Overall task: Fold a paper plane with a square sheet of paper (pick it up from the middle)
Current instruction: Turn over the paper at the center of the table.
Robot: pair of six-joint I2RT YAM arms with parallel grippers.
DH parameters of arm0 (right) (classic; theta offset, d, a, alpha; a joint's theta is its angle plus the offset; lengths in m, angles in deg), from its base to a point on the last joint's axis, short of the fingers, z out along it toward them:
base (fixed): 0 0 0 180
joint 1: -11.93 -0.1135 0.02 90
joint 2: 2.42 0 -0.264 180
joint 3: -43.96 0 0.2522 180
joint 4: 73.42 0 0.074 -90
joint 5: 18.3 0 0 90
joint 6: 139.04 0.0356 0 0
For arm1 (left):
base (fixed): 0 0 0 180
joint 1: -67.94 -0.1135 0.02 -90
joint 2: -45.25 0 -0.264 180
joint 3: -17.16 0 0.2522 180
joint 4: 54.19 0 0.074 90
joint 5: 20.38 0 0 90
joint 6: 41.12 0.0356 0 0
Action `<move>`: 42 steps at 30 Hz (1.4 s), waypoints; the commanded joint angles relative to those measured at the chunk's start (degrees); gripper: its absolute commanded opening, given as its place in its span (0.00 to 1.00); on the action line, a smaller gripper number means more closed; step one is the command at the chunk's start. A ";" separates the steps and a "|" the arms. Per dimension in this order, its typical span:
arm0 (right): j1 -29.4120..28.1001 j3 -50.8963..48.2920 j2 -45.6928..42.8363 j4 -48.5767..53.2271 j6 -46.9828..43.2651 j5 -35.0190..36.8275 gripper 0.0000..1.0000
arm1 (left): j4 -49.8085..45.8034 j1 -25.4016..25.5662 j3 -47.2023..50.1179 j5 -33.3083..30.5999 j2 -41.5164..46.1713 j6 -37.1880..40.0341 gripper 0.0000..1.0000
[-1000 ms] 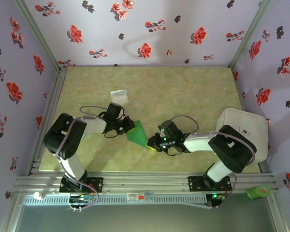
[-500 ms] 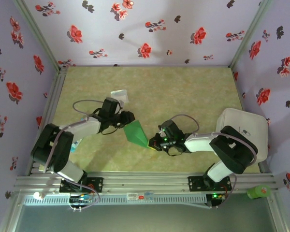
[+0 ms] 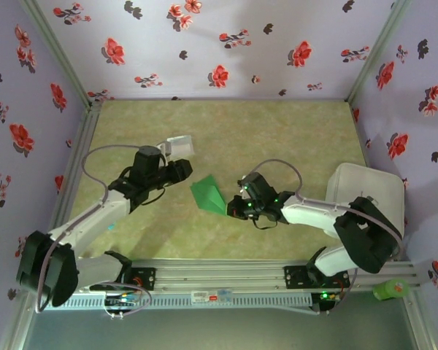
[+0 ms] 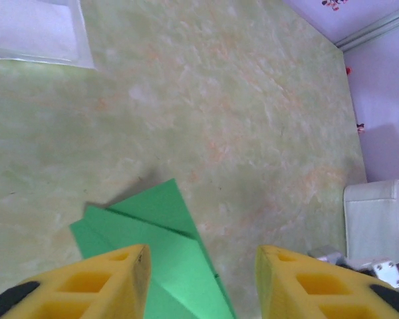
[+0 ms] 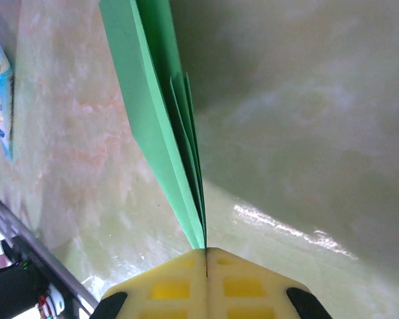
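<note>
Drawn back since a second ago with the left pincer (image 3: 182,171), off the paper plane's (image 3: 206,195) left edge and up toward the pale packet (image 3: 179,144). Opened meanwhile from nearly closed to yellow fingers (image 4: 106,282) standing apart, gripping nothing. Clamped tight with the right pincer (image 5: 206,256) on the plane's narrow end, folded layers fanning away from the closed tips. Lying between both pincers, wide end just beside the left one; resting on the table (image 3: 277,131) or lifted, cannot tell.
</note>
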 commanded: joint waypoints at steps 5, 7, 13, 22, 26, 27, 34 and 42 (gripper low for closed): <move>0.41 0.86 -3.02 4.30 -3.19 5.56 0.03 | -4.98 -1.19 2.80 -2.25 5.68 4.75 0.55; 0.38 0.84 -4.41 5.87 -3.49 7.31 0.03 | -5.31 -1.43 3.12 -2.18 6.52 5.52 0.62; 0.28 3.62 -9.50 17.53 -9.58 17.02 0.02 | -8.19 -2.90 1.93 -1.95 7.10 7.20 0.82; -1.77 12.70 -10.41 31.91 -18.44 32.78 0.02 | -7.13 -8.07 5.64 0.20 14.09 4.77 1.00; -3.70 16.69 -8.20 37.07 -20.76 40.91 0.02 | -4.91 -9.60 7.84 0.29 17.26 2.18 1.00; -4.38 17.71 -7.62 38.30 -20.87 43.12 0.02 | -4.78 -9.73 8.07 0.33 17.45 1.82 1.00; -9.94 25.00 -0.01 48.61 -22.23 60.18 0.03 | -3.50 -9.77 8.66 2.62 16.88 -0.03 1.00; -16.17 30.36 12.47 52.38 -23.78 64.13 0.03 | -6.19 -10.05 7.26 1.25 16.41 0.43 1.00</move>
